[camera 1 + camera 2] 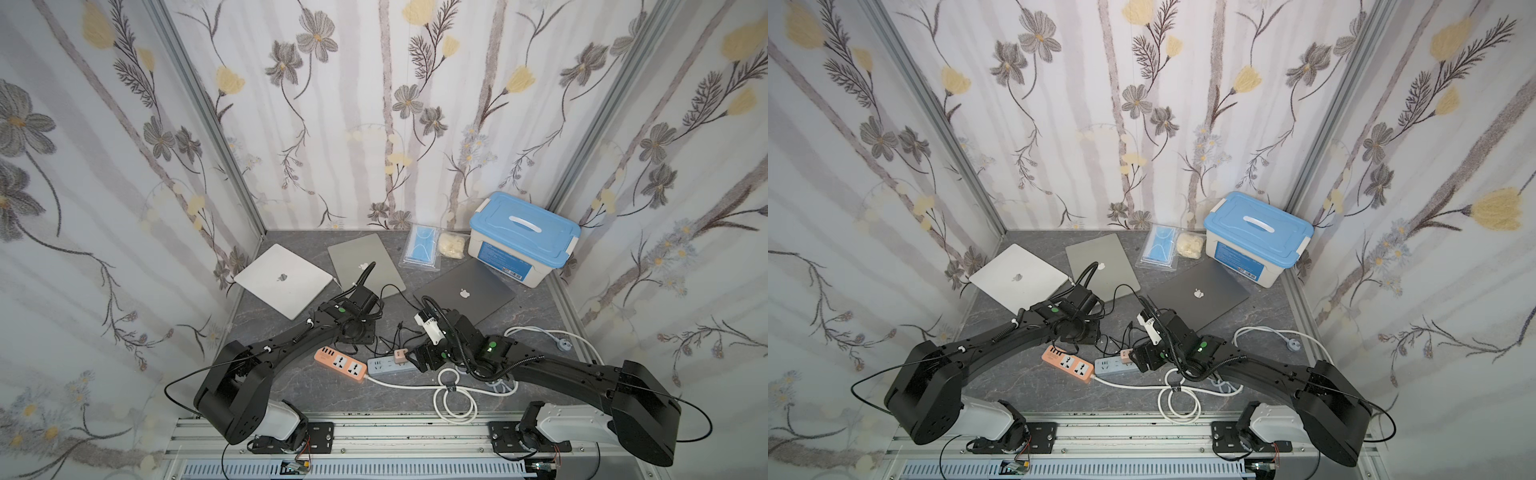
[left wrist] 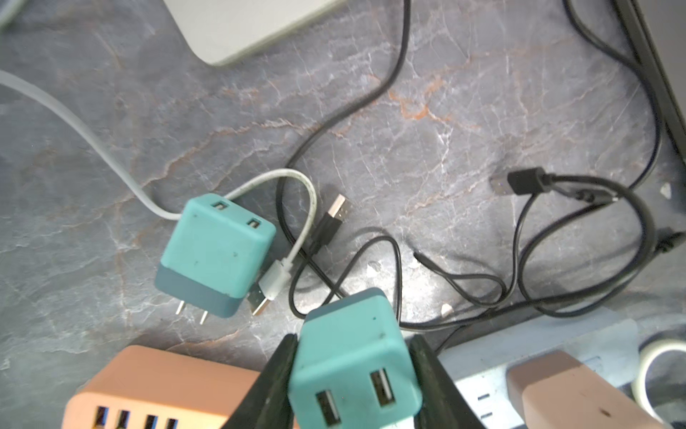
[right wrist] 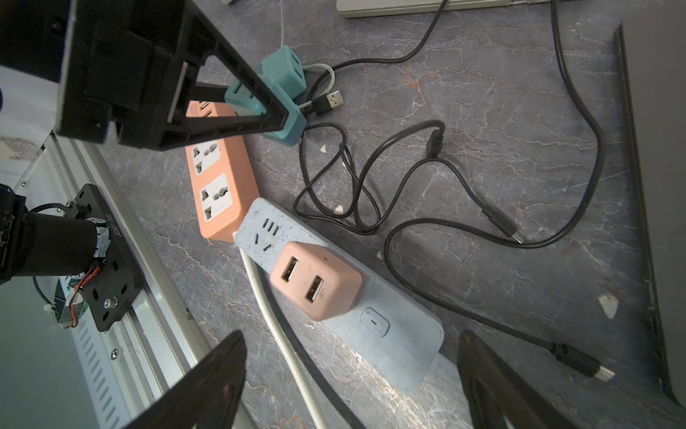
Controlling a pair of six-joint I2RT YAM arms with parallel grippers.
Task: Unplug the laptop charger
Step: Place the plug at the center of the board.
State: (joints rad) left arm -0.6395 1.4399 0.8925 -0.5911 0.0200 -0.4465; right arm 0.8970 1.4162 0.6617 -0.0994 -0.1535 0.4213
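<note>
A grey tabletop (image 2: 445, 122) with a veined, stone-like surface carries a tangle of thin black cables (image 3: 408, 167) and two power strips that meet at one end.

The left gripper (image 2: 352, 349) is partly closed. Its flat black fingers (image 2: 274, 379) press both sides of a matte teal cube charger (image 2: 356, 356) with two USB ports on its face. The charger is held near the socket end of the smooth salmon-orange power strip (image 3: 222, 193), whose two sockets stand empty. A second teal cube charger (image 2: 215, 252) lies on its side on the table with two metal prongs bare, and a white cable (image 2: 308, 208) loops beside it.

The right wrist view shows the right gripper (image 3: 352, 375). Its black fingers (image 3: 211, 382) stand wide apart and hold nothing, and the end of the pale blue-grey power strip (image 3: 389, 327) shows between them. A rounded pink cube charger (image 3: 319, 286) is plugged into that strip.

Both top views add what the wrist cameras miss:
- a closed silver laptop (image 1: 286, 282)
- a closed grey laptop (image 1: 365, 266)
- a closed dark grey laptop (image 1: 465, 291)
- a white plastic box with a blue lid (image 1: 523, 237)
- floral-print walls (image 1: 374, 124) around the table

In those views the left arm's wrist hides the left gripper.
</note>
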